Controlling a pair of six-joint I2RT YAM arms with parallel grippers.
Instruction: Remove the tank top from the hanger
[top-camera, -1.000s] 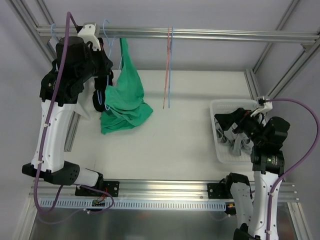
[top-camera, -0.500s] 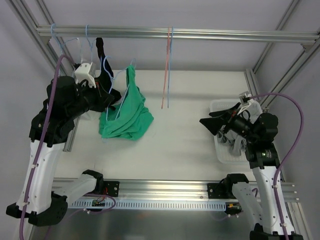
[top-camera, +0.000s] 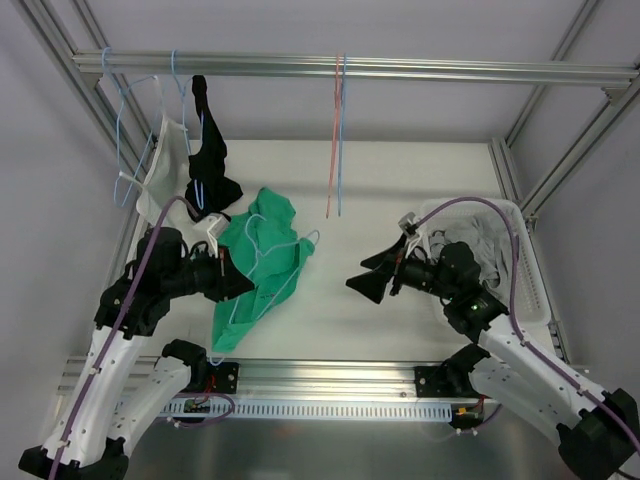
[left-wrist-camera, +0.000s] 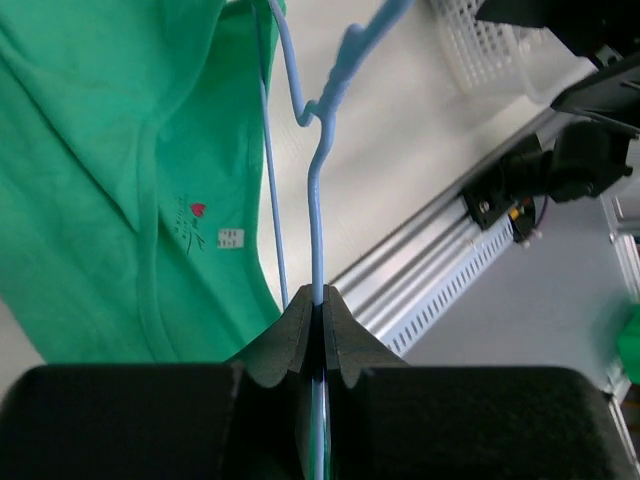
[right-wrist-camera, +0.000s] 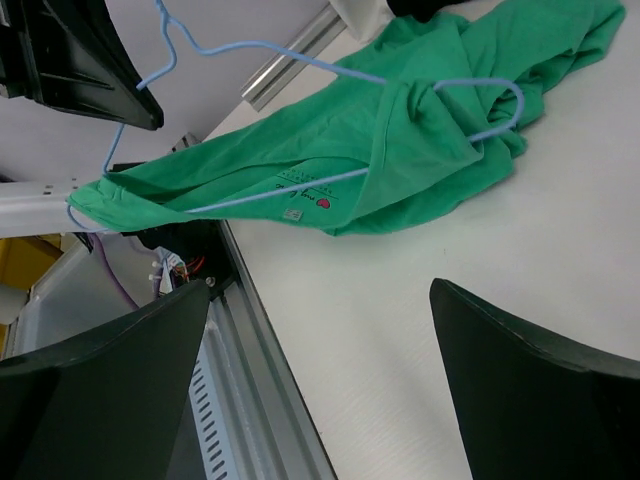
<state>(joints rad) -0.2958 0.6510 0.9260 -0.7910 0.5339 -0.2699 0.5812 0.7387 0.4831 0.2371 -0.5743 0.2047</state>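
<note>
The green tank top (top-camera: 262, 270) hangs on a light blue wire hanger (top-camera: 290, 250), low over the table at front left. My left gripper (top-camera: 238, 285) is shut on the hanger's wire (left-wrist-camera: 315, 170) just below its hook. The tank top (left-wrist-camera: 120, 150) drapes to the right of it. My right gripper (top-camera: 370, 278) is open and empty, over the table to the right of the garment. In the right wrist view the tank top (right-wrist-camera: 400, 160) and hanger (right-wrist-camera: 300, 65) lie beyond my open right gripper (right-wrist-camera: 320, 290).
A white basket (top-camera: 530, 290) with grey clothes stands at the right. On the top rail hang a black garment (top-camera: 207, 150), a white garment (top-camera: 165, 170) and bare red and blue hangers (top-camera: 335, 130). An aluminium rail (top-camera: 330, 375) runs along the front.
My left arm has brought the hanger with the green tank top down from the rail towards the front of the table. My right arm has swung left from the basket towards the garment.
</note>
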